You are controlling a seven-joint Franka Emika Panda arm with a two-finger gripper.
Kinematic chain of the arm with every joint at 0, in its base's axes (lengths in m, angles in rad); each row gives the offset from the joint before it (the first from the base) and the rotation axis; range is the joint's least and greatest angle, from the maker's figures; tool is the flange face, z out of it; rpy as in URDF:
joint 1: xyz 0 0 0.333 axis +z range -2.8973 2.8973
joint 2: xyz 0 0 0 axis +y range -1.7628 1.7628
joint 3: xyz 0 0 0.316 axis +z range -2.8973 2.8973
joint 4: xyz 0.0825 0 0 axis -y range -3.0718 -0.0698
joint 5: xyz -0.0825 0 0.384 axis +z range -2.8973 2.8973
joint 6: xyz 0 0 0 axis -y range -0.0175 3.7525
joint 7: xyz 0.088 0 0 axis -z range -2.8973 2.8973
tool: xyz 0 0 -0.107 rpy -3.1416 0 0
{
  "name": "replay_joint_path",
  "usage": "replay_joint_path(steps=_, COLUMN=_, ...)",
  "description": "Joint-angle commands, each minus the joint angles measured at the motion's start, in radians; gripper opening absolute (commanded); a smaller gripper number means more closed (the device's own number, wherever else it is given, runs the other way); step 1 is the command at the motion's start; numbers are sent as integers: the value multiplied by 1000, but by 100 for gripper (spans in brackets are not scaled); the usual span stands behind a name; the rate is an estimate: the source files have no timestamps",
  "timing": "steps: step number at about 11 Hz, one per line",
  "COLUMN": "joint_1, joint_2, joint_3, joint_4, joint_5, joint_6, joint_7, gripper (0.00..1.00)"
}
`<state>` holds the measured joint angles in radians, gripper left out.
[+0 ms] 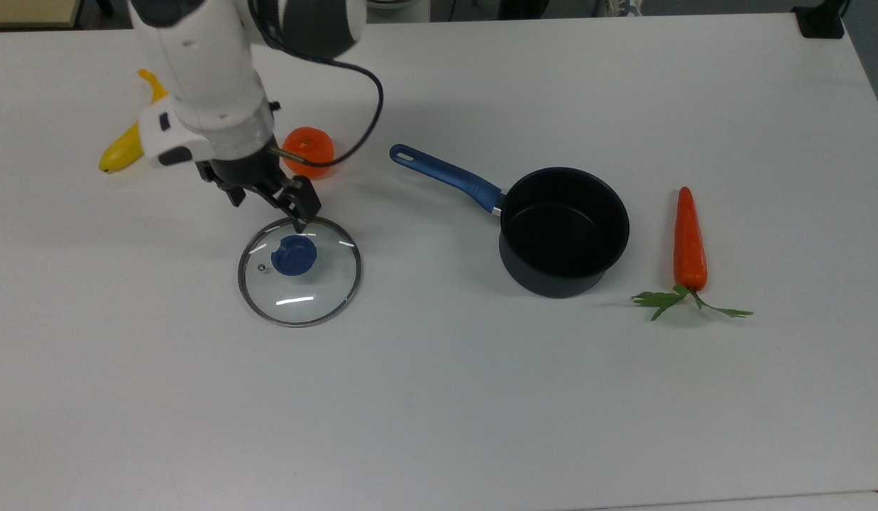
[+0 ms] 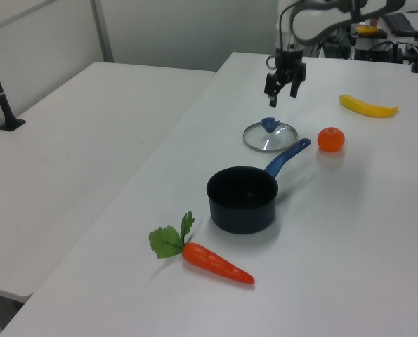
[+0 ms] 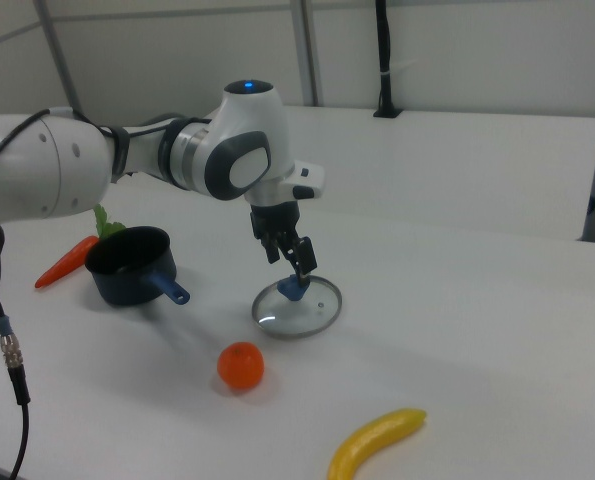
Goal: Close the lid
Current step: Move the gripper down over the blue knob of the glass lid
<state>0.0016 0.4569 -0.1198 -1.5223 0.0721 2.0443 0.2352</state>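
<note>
Top view showing tool (image 1: 267,204) hovering spread above the lid (image 1: 299,271), lid lying flat on counter (image 1: 439,397), pot (image 1: 563,231) sitting well apart.

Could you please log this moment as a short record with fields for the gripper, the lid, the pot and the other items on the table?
gripper: open, above the lid, holding nothing
lid: flat on the table, blue knob up, apart from the pot
pot: uncovered, upright, blue handle pointing toward the top view's left
orange: beyond the lid in the top view
banana: top view's far left
carrot: top view's right of the pot
</note>
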Motion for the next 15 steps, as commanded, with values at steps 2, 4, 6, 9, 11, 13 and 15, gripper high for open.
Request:
replay_joint_path(steps=2, joint_1=20, joint_2=61, joint_3=-1, joint_4=13, joint_5=-31, joint_6=108, joint_7=81, gripper=100)
replay_joint_path(steps=4, joint_1=40, joint_2=88, joint_3=-1, joint_4=13, joint_5=-37, joint_6=151, joint_7=93, gripper=100)
replay_joint_path(steps=6, joint_1=46, joint_2=98, joint_3=-1, joint_4=13, joint_5=-40, joint_6=154, joint_7=93, gripper=100)
replay_joint_path(steps=9, joint_1=47, joint_2=108, joint_3=-1, joint_4=13, joint_5=-41, joint_6=158, joint_7=95, gripper=95)
replay_joint_path(steps=11, joint_1=49, joint_2=108, joint_3=-1, joint_4=13, joint_5=-41, joint_6=158, joint_7=95, gripper=85)
replay_joint_path(steps=13, joint_1=49, joint_2=109, joint_3=-1, joint_4=11, joint_5=-49, joint_6=158, joint_7=95, gripper=80)
replay_joint_path(steps=15, joint_1=49, joint_2=109, joint_3=-1, joint_4=13, joint_5=-51, joint_6=158, joint_7=95, gripper=75)
